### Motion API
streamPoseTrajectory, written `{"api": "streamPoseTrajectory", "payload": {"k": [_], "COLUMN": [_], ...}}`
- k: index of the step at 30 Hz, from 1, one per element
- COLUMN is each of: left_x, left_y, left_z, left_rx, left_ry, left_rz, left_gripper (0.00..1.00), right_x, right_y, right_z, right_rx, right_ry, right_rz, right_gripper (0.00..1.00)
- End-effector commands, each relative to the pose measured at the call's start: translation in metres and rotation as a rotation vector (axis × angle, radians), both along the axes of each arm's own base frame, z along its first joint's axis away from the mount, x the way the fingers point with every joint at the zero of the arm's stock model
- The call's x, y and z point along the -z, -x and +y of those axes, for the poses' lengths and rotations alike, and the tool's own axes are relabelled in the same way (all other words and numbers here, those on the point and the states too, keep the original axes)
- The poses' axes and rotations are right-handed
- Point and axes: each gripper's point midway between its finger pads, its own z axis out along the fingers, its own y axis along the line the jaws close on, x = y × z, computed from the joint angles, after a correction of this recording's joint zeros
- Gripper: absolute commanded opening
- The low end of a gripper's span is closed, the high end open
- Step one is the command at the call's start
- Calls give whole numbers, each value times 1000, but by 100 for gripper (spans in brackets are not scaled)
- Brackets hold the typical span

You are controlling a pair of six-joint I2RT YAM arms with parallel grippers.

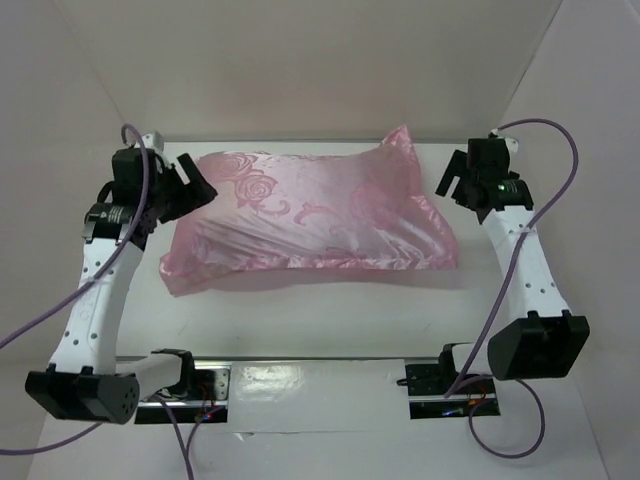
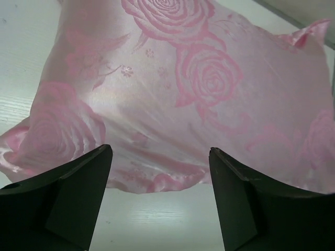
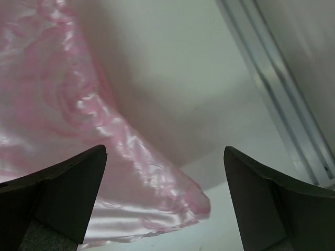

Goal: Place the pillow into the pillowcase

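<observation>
The pink satin pillowcase (image 1: 310, 212) with rose pattern lies plump across the middle of the white table, filled out. The white pillow itself does not show; it is hidden. My left gripper (image 1: 198, 185) is open and empty at the case's left end, apart from it; the case's rose face (image 2: 199, 89) fills the left wrist view beyond the fingers (image 2: 73, 193). My right gripper (image 1: 447, 182) is open and empty beside the case's right end; a shiny corner of the case (image 3: 157, 188) lies ahead of its fingers (image 3: 63, 188).
White enclosure walls (image 1: 300, 60) stand behind and at both sides of the table. A metal rail (image 3: 277, 94) runs along the table's far edge in the right wrist view. The arm bases and mount rail (image 1: 320, 385) sit at the near edge.
</observation>
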Motion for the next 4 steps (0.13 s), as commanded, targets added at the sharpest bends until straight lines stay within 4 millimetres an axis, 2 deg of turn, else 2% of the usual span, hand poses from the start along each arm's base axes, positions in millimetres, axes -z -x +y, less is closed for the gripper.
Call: {"api": "streamPoseTrajectory", "payload": {"k": [1,4], "left_x": [-18,-17], "left_y": [11,13], "left_z": [1,0], "left_rx": [16,23], "left_ry": [-20,-15], "left_rz": [-64,-64], "left_gripper": [88,88], "right_x": [-4,1], "right_y": [22,28], "right_z": [-25,-29], "right_rx": [113,125], "right_ry": [52,50], "right_rz": [27,29], "right_gripper": [100,100]}}
